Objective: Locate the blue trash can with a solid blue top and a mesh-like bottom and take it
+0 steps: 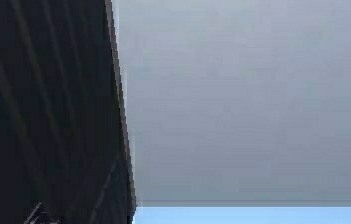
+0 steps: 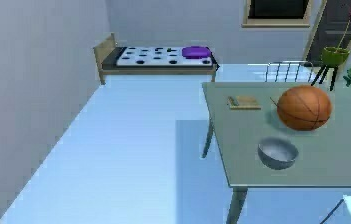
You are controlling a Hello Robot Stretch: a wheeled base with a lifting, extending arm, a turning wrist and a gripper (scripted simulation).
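Where the blue trash can is, I cannot tell. It has yet to be found, so the job right now is to look for it. I cannot tell how the fingers are set either.

In the arm side view a surface (image 2: 323,165) is close by. On it sit an orange ball (image 2: 304,108), a small grey bowl (image 2: 278,153) and a flat little book (image 2: 244,102). Behind the surface there is a wire chair (image 2: 288,70) and a green pot (image 2: 333,55) on thin legs. The pot is green, not blue, so it is not the can. Far across the pale floor (image 2: 113,150) a bed (image 2: 158,62) stands by the wall, with a purple pillow (image 2: 195,51) on it.

In the forward view a grey wall (image 1: 243,100) is very near, with a tall dark panel (image 1: 43,110) on the view's left.

To do this step well, the robot should turn slowly away from the wall, so the room comes into sight. A trash can most likely sits on the floor, so look low: in corners, by walls, beside the surface. Look for a plain blue top with a net-like bottom. Keep the base well away from the legs of the surface while it turns.
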